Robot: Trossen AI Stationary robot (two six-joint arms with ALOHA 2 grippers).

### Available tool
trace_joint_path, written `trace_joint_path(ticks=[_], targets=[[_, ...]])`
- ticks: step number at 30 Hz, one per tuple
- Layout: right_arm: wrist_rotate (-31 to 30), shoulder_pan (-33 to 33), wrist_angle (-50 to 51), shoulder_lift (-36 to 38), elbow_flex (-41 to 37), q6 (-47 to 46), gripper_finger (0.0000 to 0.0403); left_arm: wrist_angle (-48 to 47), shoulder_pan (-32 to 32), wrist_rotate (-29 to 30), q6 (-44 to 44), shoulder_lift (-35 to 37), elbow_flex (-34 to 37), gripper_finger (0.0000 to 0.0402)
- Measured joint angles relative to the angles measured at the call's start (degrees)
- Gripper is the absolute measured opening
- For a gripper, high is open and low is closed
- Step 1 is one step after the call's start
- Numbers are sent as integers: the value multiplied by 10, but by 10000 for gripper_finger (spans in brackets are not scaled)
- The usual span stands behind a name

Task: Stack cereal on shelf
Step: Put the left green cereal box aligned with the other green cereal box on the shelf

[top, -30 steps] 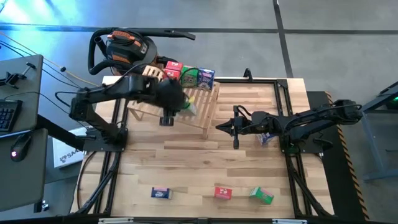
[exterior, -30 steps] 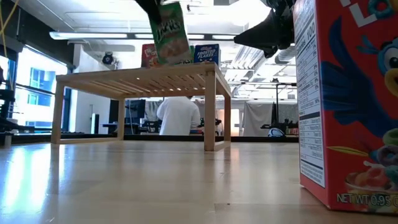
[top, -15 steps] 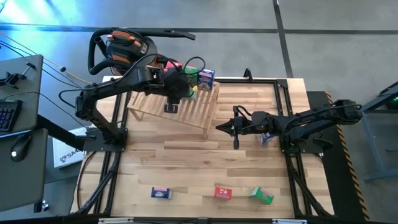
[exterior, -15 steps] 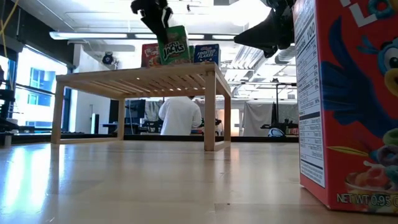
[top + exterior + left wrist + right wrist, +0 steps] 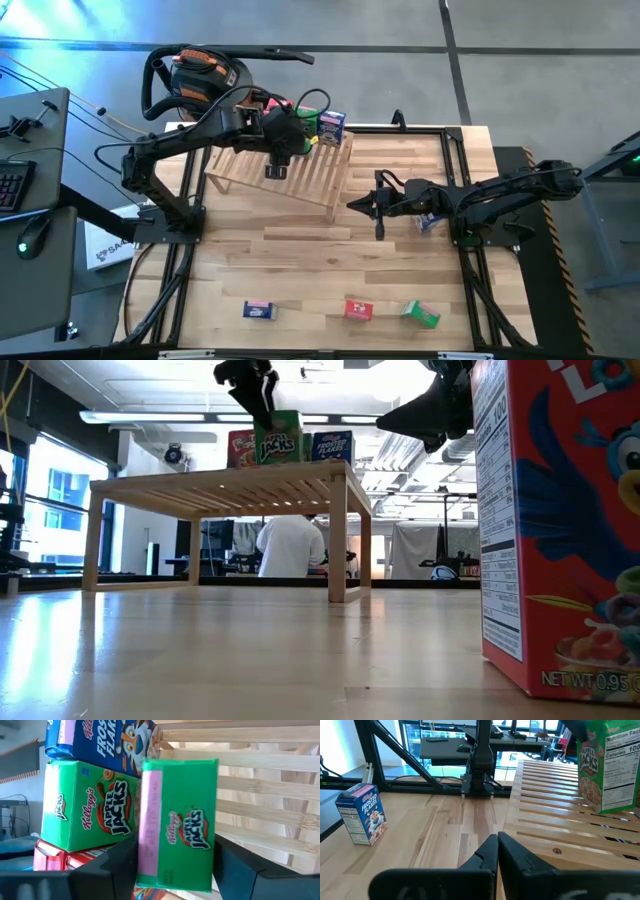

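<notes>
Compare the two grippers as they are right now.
The left gripper is up over the back of the slatted shelf, while the right gripper hangs over bare table beside the shelf. The left one has a green cereal box between its fingers, jaws spread around it; the right one holds nothing and is shut. Both are dark two-finger grippers.

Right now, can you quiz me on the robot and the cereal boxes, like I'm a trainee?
1. True or false: the right gripper has its jaws shut.
2. The closest box in the left wrist view, at the shelf, is: A red, B green, C blue.
3. How many boxes are in the row with the red box on the tabletop, counting it?
Key: 1 true; 2 B; 3 three.
</notes>
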State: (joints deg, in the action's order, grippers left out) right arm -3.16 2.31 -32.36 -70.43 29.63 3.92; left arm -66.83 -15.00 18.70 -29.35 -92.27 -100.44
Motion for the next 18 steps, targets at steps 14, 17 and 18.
trace_joint_path(ticks=[14,17,18], targets=[[0,0,0,0,0,0,1,52,-16,18,-53,6,-1,221],[0,0,0,0,0,0,1,66,-16,17,-65,12,-1,221],[0,0,0,0,0,0,1,70,-16,16,-71,14,-1,221]])
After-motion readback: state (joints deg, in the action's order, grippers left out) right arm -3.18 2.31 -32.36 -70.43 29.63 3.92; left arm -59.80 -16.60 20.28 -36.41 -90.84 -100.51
